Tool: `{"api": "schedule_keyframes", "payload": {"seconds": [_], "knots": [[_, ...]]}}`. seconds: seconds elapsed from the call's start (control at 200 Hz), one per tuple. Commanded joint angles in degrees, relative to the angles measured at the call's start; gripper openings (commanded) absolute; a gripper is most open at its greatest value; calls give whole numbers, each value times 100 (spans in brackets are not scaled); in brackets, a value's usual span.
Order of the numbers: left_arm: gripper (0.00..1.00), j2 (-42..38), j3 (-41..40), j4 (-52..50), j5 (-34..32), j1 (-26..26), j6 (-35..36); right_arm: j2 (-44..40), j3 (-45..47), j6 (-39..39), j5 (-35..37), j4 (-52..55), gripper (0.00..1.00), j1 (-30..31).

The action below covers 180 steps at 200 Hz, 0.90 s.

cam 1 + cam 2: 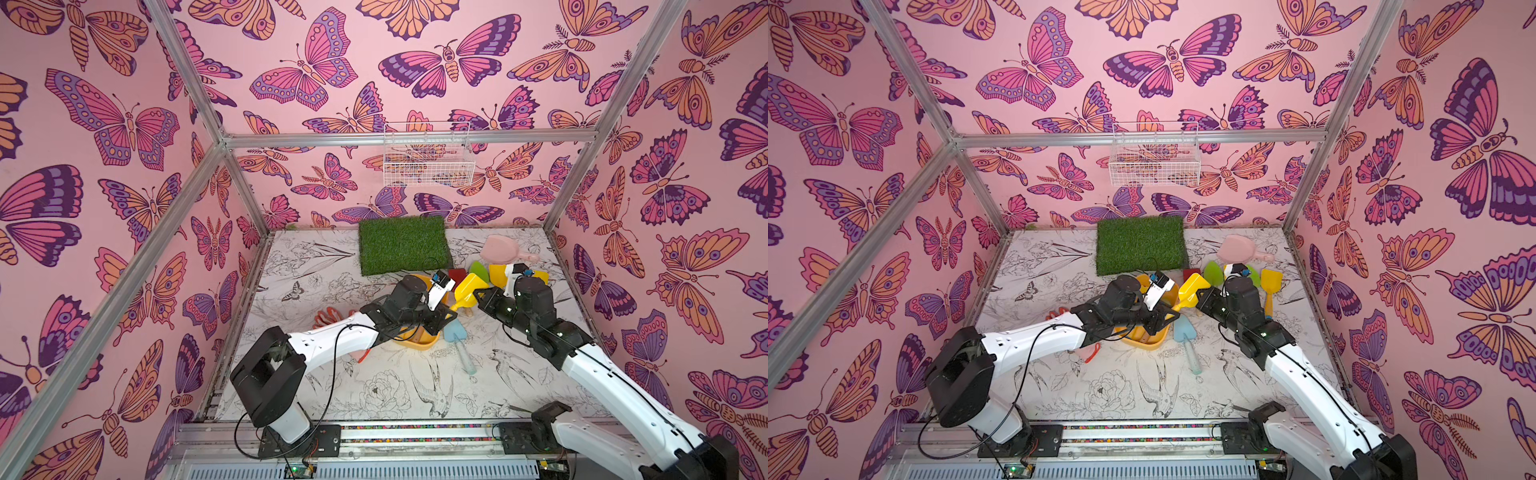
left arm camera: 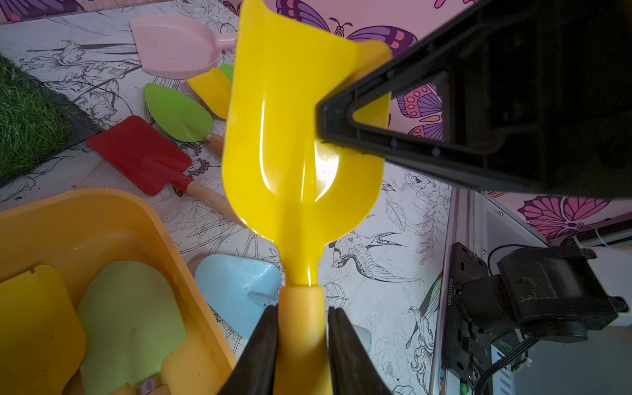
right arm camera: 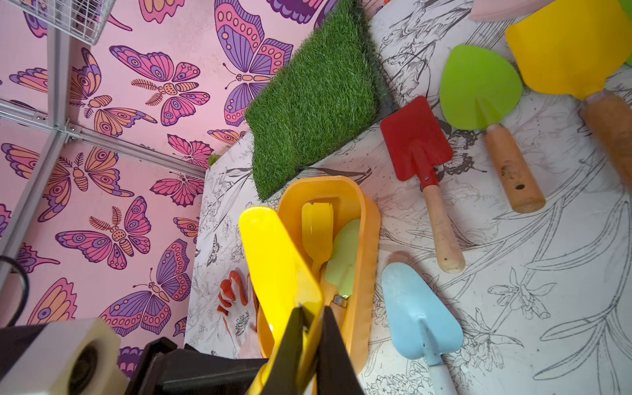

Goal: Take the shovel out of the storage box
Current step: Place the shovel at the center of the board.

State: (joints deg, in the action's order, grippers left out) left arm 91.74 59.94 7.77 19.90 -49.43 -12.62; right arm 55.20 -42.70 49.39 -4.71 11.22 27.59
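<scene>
Your left gripper (image 2: 301, 309) is closest to the lens. Its two black fingers (image 2: 260, 349) are squeezing the thick handle of the yellow shovel (image 2: 301, 136). You have the shovel up in the air, and its scoop end points away from that gripper. Your right gripper (image 3: 313, 309) is pinching one side edge of the scoop, so both grippers hold the same shovel.

The storage box (image 3: 371, 236) lies flat on the table (image 1: 332, 374). The held shovel is outside the box. It is up above the table, just beside the box on the side nearer your right arm.

Two more shovels lie inside the box: a small yellow shovel (image 3: 316, 232) and a pale green shovel (image 3: 345, 256). A blue shovel (image 3: 417, 318) lies on the table just beside the box. Farther off lie a red shovel (image 3: 415, 140), a bright green shovel (image 3: 478, 85), a big yellow shovel (image 3: 564, 44) and a pink scoop (image 1: 496, 249).

A patch of fake grass (image 1: 403, 245) lies at the back of the table. A red and white glove (image 3: 236, 297) lies on the other side of the box. A white wire basket (image 1: 428, 160) hangs on the back wall.
</scene>
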Motion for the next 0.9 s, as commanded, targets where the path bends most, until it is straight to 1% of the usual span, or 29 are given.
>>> {"api": "schedule_keyframes", "payload": {"seconds": [0.0,0.075,0.12,0.205,0.275,0.371,0.496,0.631,0.711,0.896], "knots": [[25,12,49,145,30,-14,26,-53,-274,-312,153,142,0,51],[42,-49,-12,144,-78,-1,-28,-45,-265,-447,241,182,0,53],[50,-103,-53,148,-86,16,-70,-36,-274,-542,321,245,0,53],[63,-224,-171,146,-105,36,-138,-3,-307,-808,389,451,0,20],[68,-329,-276,141,-99,69,-164,41,-342,-1020,379,639,0,-62],[73,-481,-430,137,-91,134,-214,79,-362,-1321,186,832,0,-263],[75,-635,-570,21,-79,218,-277,87,-406,-1918,-94,1148,0,-604],[75,-728,-654,-152,-101,288,-310,53,-441,-2940,-356,1482,0,-881],[75,-779,-703,-169,-123,319,-342,69,-496,-3477,-317,1752,0,-904],[75,-822,-738,-293,-200,355,-346,222,-599,-4285,37,2279,0,-925]]}}
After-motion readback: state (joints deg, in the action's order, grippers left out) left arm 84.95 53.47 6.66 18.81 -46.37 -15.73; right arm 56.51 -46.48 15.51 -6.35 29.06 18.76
